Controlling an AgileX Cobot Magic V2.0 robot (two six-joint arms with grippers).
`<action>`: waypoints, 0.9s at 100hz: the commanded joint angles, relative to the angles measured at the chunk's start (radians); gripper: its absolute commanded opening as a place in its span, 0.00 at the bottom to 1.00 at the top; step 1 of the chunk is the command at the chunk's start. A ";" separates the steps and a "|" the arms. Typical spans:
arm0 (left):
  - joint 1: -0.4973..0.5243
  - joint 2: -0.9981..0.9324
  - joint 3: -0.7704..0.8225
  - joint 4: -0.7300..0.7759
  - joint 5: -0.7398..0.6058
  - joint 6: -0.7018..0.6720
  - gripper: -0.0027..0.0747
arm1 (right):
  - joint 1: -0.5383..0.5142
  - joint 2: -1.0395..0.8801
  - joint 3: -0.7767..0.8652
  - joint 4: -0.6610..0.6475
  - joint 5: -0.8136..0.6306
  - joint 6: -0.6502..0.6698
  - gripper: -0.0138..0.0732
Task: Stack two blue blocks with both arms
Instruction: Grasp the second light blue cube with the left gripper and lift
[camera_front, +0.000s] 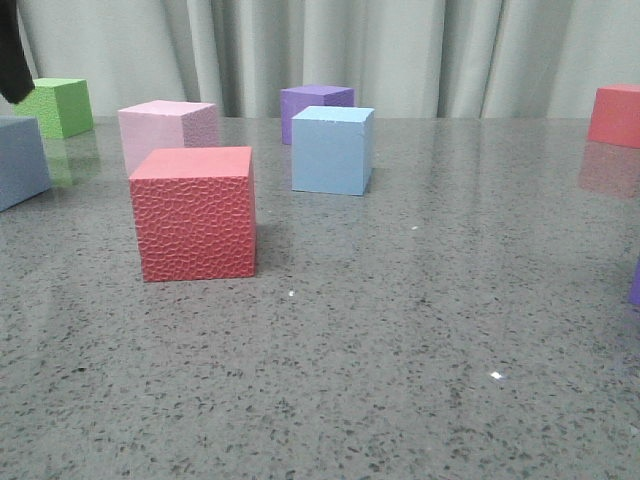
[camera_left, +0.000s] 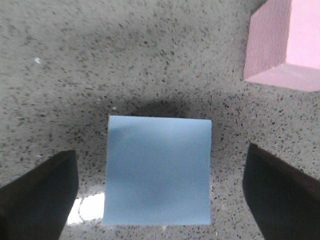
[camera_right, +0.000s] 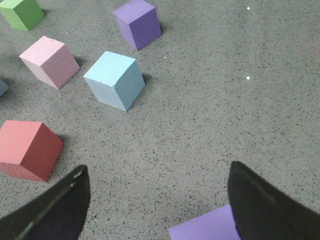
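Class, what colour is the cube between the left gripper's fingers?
Light blue cube; clearest in the left wrist view.

glossy speckled grey stone-look table (camera_front: 420, 330), mirroring the cubes; matt foam-like blue block (camera_front: 332, 149); dimpled, rough face on the red cube (camera_front: 194, 213); folded cloth curtain (camera_front: 400, 50).

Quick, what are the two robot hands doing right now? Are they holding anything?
Left gripper: open, its fingers either side of a blue block, not gripping it.
Right gripper: open, holding nothing, above the table.
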 joint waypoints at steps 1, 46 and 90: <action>-0.004 -0.017 -0.031 0.004 -0.038 0.000 0.86 | -0.002 -0.006 -0.025 -0.019 -0.075 -0.008 0.81; -0.004 0.048 -0.031 0.019 -0.043 0.000 0.86 | -0.002 -0.006 -0.025 -0.019 -0.075 -0.008 0.81; -0.004 0.054 -0.034 -0.006 -0.028 0.000 0.45 | -0.002 -0.006 -0.024 -0.019 -0.073 -0.008 0.81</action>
